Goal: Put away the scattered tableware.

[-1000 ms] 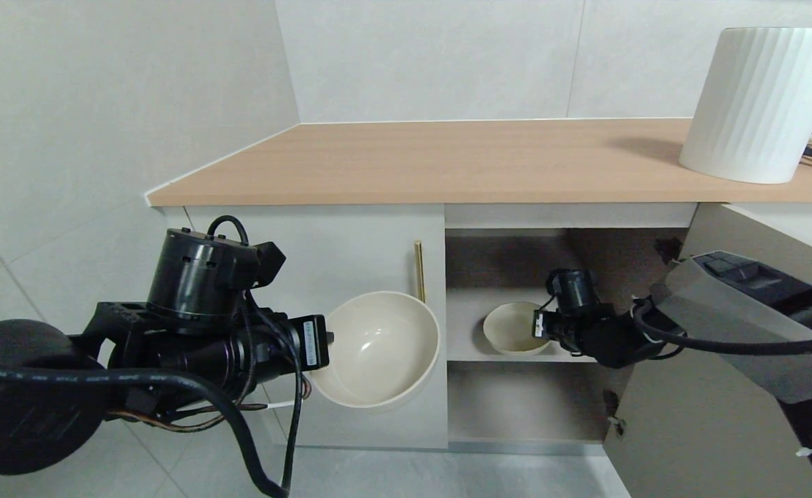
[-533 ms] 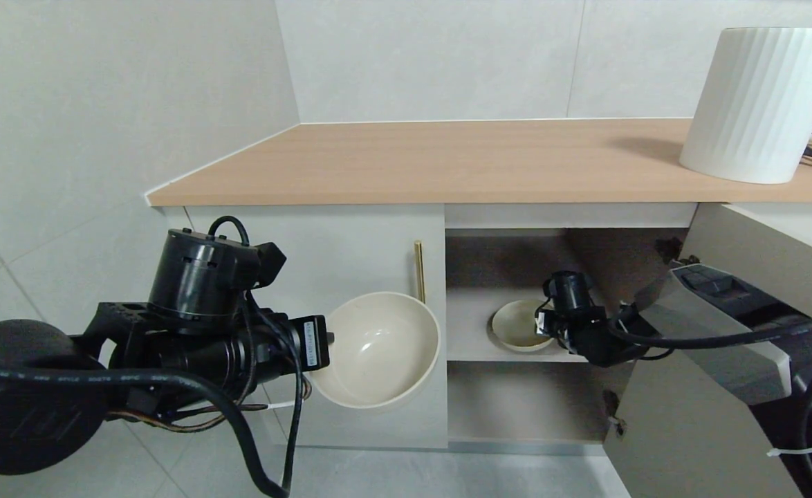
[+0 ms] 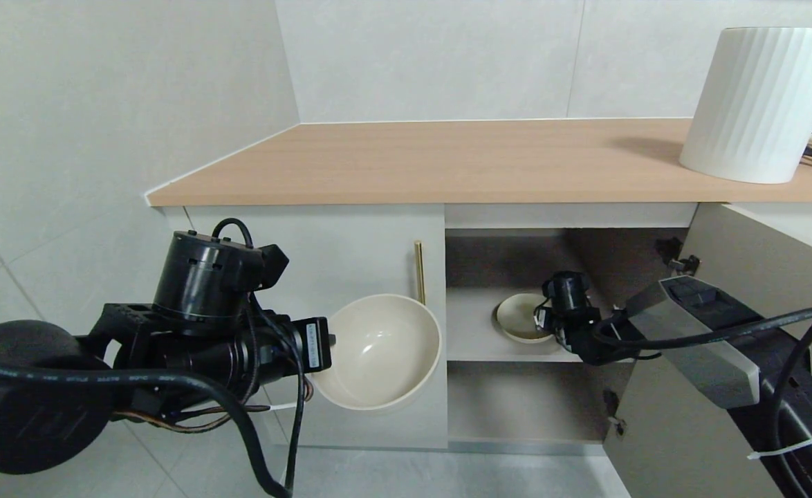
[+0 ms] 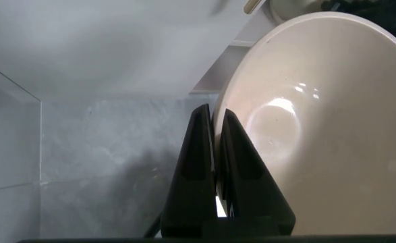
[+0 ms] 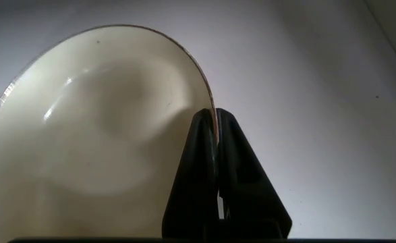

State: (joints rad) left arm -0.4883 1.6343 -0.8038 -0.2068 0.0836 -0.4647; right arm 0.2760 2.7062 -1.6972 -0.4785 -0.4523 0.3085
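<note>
My left gripper (image 3: 326, 344) is shut on the rim of a large cream bowl (image 3: 378, 351), held tilted in front of the closed left cabinet door; in the left wrist view the fingers (image 4: 199, 145) pinch the large bowl's (image 4: 319, 135) edge. My right gripper (image 3: 541, 319) reaches inside the open cabinet and is shut on the rim of a small cream bowl (image 3: 520, 317), which sits at or just over the middle shelf (image 3: 475, 332). The right wrist view shows the fingers (image 5: 201, 145) clamping the small bowl's (image 5: 96, 128) thin rim.
A wooden countertop (image 3: 447, 162) runs above the cabinet, with a tall white ribbed container (image 3: 759, 104) at its right end. The closed left door has a brass handle (image 3: 418, 271). The open right door (image 3: 724, 346) stands beside my right arm. A lower compartment (image 3: 523, 401) lies under the shelf.
My right arm has pushed deeper into the cabinet, carrying the small bowl further back over the shelf. The left arm with the large bowl has barely moved.
</note>
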